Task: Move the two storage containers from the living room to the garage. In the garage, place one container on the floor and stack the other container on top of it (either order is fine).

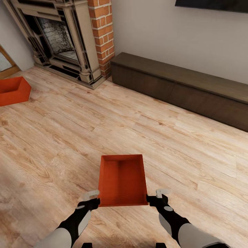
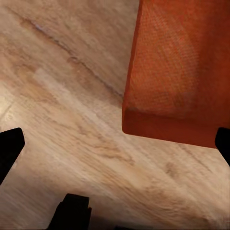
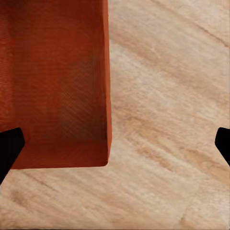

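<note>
One red-orange open-top storage container (image 1: 122, 179) sits on the light wood-plank floor of the living room, just in front of me. My left gripper (image 1: 92, 199) is at its near left corner and my right gripper (image 1: 156, 197) at its near right corner. In the left wrist view the container (image 2: 182, 72) has one corner between widely spread fingers (image 2: 9, 148). The right wrist view shows the container (image 3: 57, 81) the same way, with the fingertips (image 3: 223, 143) far apart. Both grippers are open. The second container (image 1: 12, 90) rests on the floor at the far left.
A red brick fireplace (image 1: 65, 38) with a pale mantel stands at the back left. A long dark low cabinet (image 1: 179, 86) runs along the back wall under a black TV (image 1: 213, 5). Wood-plank floor (image 1: 69, 137) stretches between the two containers.
</note>
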Motion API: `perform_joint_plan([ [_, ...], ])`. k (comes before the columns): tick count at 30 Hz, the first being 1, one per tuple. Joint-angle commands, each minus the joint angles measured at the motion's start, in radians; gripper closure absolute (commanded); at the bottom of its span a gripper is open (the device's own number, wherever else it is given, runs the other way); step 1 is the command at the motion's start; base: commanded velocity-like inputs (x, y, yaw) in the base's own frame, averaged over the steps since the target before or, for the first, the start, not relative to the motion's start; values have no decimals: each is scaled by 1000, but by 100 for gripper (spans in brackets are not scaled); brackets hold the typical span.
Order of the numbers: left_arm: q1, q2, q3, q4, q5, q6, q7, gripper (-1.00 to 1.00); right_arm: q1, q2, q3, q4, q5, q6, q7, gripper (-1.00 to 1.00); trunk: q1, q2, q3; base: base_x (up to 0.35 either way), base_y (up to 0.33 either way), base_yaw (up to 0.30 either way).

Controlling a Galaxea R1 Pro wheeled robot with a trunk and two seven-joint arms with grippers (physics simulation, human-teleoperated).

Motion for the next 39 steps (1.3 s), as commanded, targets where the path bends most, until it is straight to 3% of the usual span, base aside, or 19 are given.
perform_joint_plan([
  [1, 0, 0, -2, -2, -2, 4, 3, -100, -1, 7, 8, 1, -9, -1, -4, -100, 0, 0, 0, 0, 0, 0],
  [6, 0, 2, -5, 1, -57, -23, -1, -100, -1, 34, 24, 1, 22, 7, -2, -100, 0, 0, 0, 0, 0, 0],
  [13, 0, 6, -5, 4, -90, -57, -1, -100, -1, 41, 31, 0, 45, 7, -2, -100, 0, 0, 0, 0, 0, 0],
  [29, 0, 7, -2, 6, -95, -68, 9, -100, -1, 40, 21, 0, 42, -2, -5, -100, 0, 0, 0, 6, 0, 0],
  [39, 0, 10, -1, 8, -88, -86, 9, -100, -1, 40, 23, 0, 43, -3, -12, -100, 0, 0, 0, 146, 0, 0],
])
